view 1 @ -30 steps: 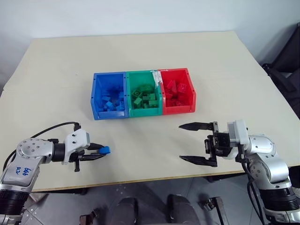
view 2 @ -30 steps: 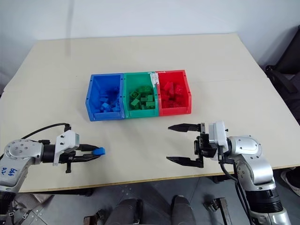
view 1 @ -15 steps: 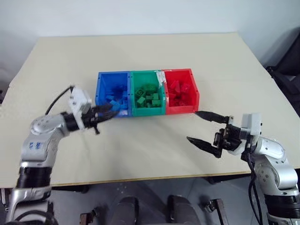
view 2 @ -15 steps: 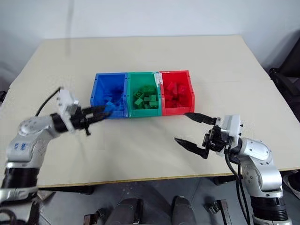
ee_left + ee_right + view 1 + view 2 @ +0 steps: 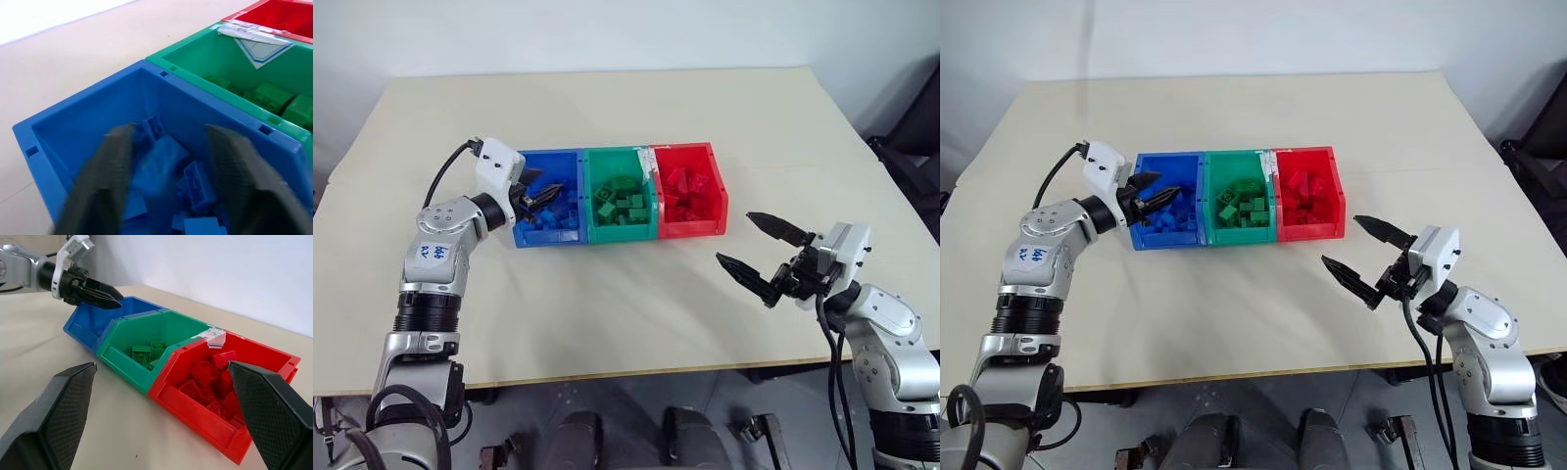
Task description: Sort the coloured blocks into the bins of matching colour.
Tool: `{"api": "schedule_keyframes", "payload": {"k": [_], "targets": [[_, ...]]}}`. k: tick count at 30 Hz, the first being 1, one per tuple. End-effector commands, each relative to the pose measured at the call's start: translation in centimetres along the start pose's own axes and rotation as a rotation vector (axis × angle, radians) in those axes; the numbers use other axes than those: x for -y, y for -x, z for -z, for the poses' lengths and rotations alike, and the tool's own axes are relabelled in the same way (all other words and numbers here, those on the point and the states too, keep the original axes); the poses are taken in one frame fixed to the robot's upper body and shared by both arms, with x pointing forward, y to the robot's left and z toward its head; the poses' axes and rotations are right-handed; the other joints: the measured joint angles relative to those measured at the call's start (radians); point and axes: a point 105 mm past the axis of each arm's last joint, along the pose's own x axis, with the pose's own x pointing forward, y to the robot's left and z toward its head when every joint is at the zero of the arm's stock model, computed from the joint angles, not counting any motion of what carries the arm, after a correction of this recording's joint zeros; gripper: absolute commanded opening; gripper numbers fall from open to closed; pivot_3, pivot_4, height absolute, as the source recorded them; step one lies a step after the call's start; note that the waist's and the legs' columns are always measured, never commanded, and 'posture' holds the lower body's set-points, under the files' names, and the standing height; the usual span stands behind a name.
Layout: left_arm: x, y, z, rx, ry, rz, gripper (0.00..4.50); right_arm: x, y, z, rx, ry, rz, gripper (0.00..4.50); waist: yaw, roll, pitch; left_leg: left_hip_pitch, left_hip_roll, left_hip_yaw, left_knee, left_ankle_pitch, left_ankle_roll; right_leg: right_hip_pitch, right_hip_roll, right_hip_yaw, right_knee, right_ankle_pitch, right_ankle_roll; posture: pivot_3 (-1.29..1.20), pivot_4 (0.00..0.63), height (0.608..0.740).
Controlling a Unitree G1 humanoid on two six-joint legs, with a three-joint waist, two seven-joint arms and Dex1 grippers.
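Observation:
Three joined bins stand mid-table: blue (image 5: 520,174), green (image 5: 619,151), red (image 5: 721,188). Blue blocks (image 5: 166,161) lie heaped in the blue bin, green blocks (image 5: 623,205) in the green one, red blocks (image 5: 684,190) in the red one. My left gripper (image 5: 546,193) reaches level over the blue bin's left rim. It is open, its fingers (image 5: 105,176) apart above the blue heap with nothing between them. My right gripper (image 5: 734,238) hovers over the table to the right of and nearer than the red bin, open and empty, pointing towards the bins.
The beige table (image 5: 607,294) has bare room in front of the bins and on both sides. A strip of white tape (image 5: 211,337) sits on the wall between the green and red bins. A dark chair (image 5: 915,127) stands off the right edge.
My left gripper carried a blue block from the table's near left up to the blue bin and opened; the block is out of its fingers. My right gripper swung right and turned.

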Motion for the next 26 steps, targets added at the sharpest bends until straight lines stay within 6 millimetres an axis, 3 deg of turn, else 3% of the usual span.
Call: {"api": "schedule_keyframes", "payload": {"k": [1,3,10,15,20,26], "targets": [[-0.1,2.0,-1.5,0.069,-0.100,0.030,3.77,-0.2,-0.3,-0.9,0.044,0.044,-0.037,4.50,-0.001,0.000,0.000,0.000,0.000,0.000,0.000,0.000,0.000,0.000,0.000,0.000,0.000,0.000,0.000,0.00,0.150,0.740],[-0.9,4.2,-0.5,0.050,-0.126,0.019,4.37,-0.3,-0.4,-0.5,0.036,0.039,-0.070,4.50,-0.012,0.000,0.000,0.000,0.000,0.000,0.000,0.000,0.000,0.000,0.000,0.000,0.000,0.000,0.000,0.00,0.150,0.740],[-1.3,11.8,2.3,-0.019,-0.175,-0.010,4.37,-0.5,-0.2,1.1,-0.006,0.029,-0.193,4.50,-0.021,0.000,0.000,0.001,0.005,0.000,-0.002,0.000,0.000,0.000,-0.001,-0.001,-0.002,0.000,0.000,0.00,0.150,0.740],[0.5,15.8,3.6,-0.041,-0.179,-0.019,4.37,0.1,0.6,2.2,-0.053,0.031,-0.248,4.50,-0.007,0.000,0.000,0.001,0.005,0.000,-0.001,-0.002,0.002,0.002,-0.003,-0.002,-0.002,0.000,0.000,0.00,0.150,0.740],[1.8,16.9,5.3,-0.081,-0.134,-0.056,4.37,0.5,1.4,3.1,-0.092,0.041,-0.266,4.50,-0.006,0.000,0.000,0.002,0.005,-0.001,-0.001,-0.002,0.003,0.003,-0.006,-0.003,-0.004,0.000,0.000,0.00,0.150,0.740],[1.9,15.9,5.9,-0.058,-0.120,-0.083,4.37,0.6,1.5,3.6,-0.093,0.036,-0.235,4.50,-0.010,0.000,0.000,0.002,0.005,0.001,-0.001,-0.002,0.002,0.003,-0.005,-0.004,-0.003,0.000,0.000,0.00,0.150,0.740]]}}
